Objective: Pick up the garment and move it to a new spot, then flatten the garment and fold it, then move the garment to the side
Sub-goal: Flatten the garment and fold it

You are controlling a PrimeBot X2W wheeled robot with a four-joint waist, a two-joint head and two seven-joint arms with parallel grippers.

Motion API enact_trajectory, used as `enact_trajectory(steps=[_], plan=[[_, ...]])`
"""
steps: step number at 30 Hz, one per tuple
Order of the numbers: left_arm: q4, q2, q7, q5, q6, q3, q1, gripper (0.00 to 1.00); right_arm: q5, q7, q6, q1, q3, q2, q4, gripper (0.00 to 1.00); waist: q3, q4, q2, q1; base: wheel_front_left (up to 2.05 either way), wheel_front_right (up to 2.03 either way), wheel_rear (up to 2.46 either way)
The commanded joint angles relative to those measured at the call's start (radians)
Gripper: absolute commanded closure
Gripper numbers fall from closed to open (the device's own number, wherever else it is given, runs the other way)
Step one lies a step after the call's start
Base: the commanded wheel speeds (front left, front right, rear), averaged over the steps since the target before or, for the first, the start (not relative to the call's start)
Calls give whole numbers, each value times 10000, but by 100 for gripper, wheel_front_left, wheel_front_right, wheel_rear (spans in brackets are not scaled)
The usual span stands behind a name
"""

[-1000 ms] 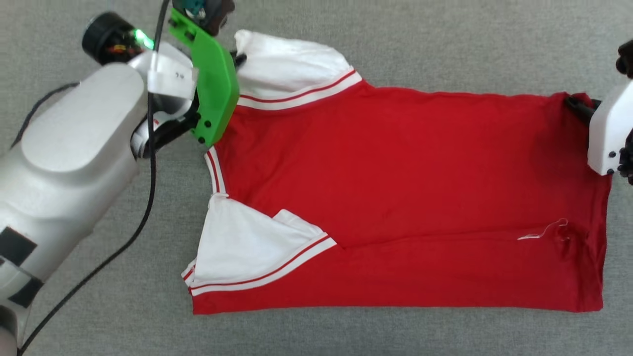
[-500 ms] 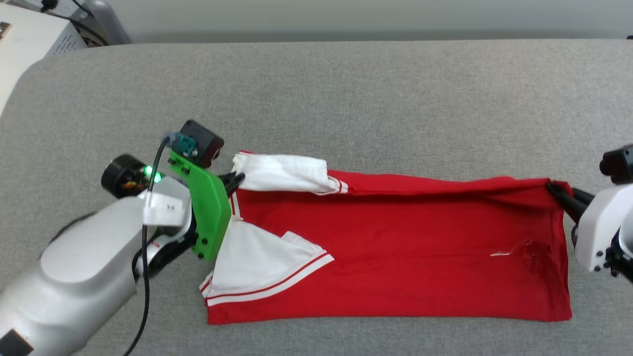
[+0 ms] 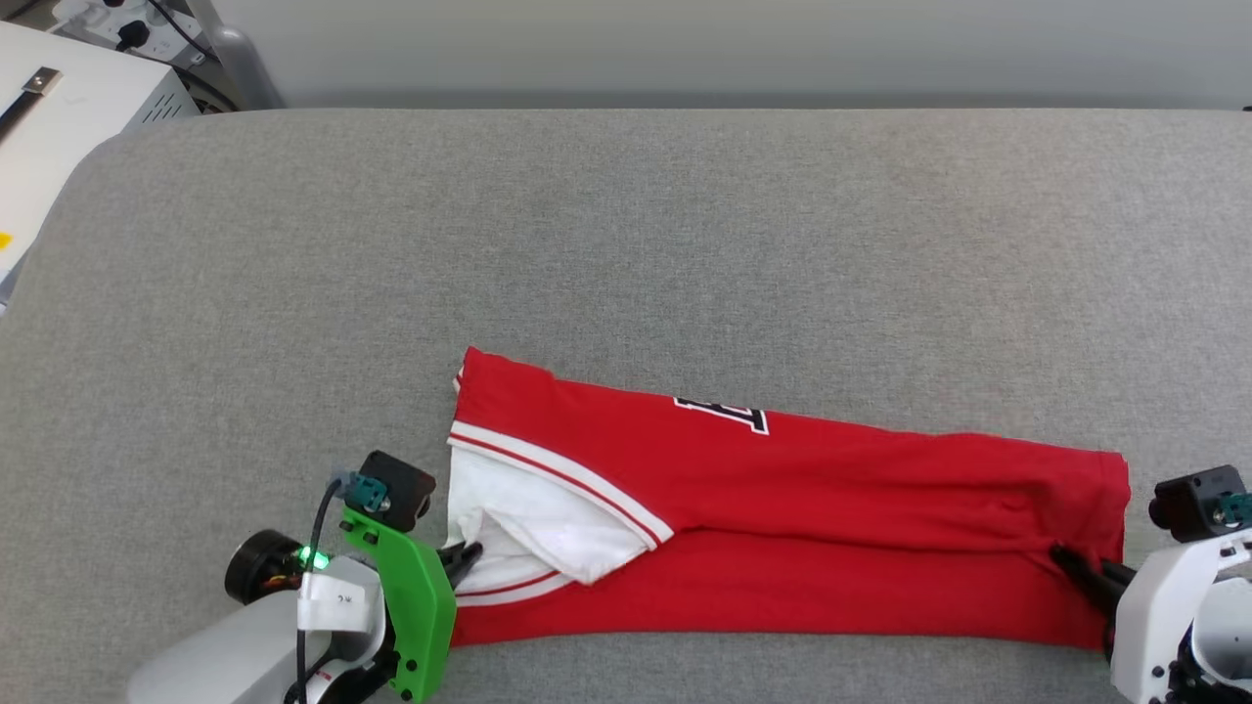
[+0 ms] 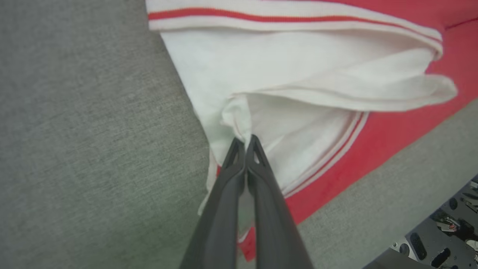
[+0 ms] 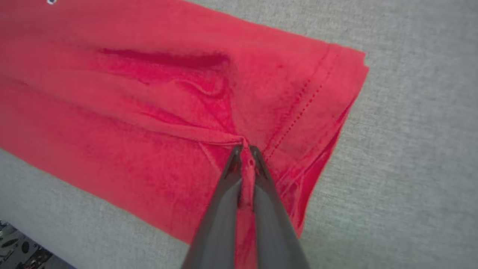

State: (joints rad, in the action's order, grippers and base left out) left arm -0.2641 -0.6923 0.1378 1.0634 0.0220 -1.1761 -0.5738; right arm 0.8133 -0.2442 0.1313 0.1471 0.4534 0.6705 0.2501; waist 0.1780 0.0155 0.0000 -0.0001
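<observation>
Nearest the camera, the left end effector (image 3: 468,554) is clenched on a pinch of white sleeve at the collar end of the garment (image 3: 831,508), its dark fingers (image 4: 227,179) pressed together on the cloth. The right end effector (image 3: 1061,559) is clenched on a red fold by the hem, at the opposite end. The garment lies folded into a long red band on the grey desk (image 3: 626,244), close to its near edge. A small white label (image 3: 337,596) on the left wrist bears marks too small to read. Along the band's far edge a sliver of black-and-white lettering (image 3: 724,414) shows, too little to read. A white cabinet (image 3: 68,108) stands past the far left corner
</observation>
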Motion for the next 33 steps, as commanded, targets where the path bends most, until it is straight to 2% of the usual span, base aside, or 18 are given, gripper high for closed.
enact_trajectory(steps=[1,2,3,4,5,8,11,13,18,24,26,28,33], plan=[[-205,123,-187,143,41,30,213,100,-57,-113,-6,-178,-35,-97,134,100,73,-34,0,1,0,0,0],[-370,195,-320,89,99,32,249,97,-72,-175,-6,-198,-26,-156,204,100,78,-43,0,1,0,0,0],[-486,242,-490,-27,171,37,247,14,-39,-167,-6,-195,-68,-224,239,88,70,-49,0,1,0,0,0],[-614,324,-759,-66,264,119,279,0,20,-126,-6,-171,-132,-289,251,19,39,-48,0,1,0,0,0],[-687,379,-986,-74,318,199,311,0,58,-86,-6,-141,-159,-311,203,0,-6,-55,0,1,0,0,0],[-815,429,-1938,-212,640,526,437,0,389,-15,-6,-103,-390,-268,-108,0,-240,-83,0,1,0,0,0],[-750,383,-3082,-285,1458,1059,727,0,1353,-155,-6,-101,-925,-275,-562,0,-469,-150,0,1,0,0,0],[-686,295,-3594,-475,2019,1359,904,0,1813,-380,-6,-122,-1263,-37,-824,0,-554,-134,0,1,0,0,0],[-18,406,-3977,-1045,3164,2416,1429,0,2754,-1043,-6,-331,-2028,518,-867,0,-588,30,0,1,0,0,0],[1437,1099,-3992,-2923,4325,4602,2671,0,3223,-1903,-6,-505,-2207,746,-326,0,-382,322,0,1,0,0,0],[1810,1297,-3992,-3554,4518,5116,3118,0,3236,-2011,-6,-477,-2178,644,-88,0,-284,433,0,1,0,0,0],[2032,1566,-3993,-4053,4504,5686,3496,0,3204,-2135,-6,-413,-2082,517,150,0,-181,518,0,1,0,0,0],[2349,2385,-3994,-5340,4153,6909,4228,0,3018,-2331,-6,-120,-1687,53,811,0,18,715,0,1,0,0,0]])
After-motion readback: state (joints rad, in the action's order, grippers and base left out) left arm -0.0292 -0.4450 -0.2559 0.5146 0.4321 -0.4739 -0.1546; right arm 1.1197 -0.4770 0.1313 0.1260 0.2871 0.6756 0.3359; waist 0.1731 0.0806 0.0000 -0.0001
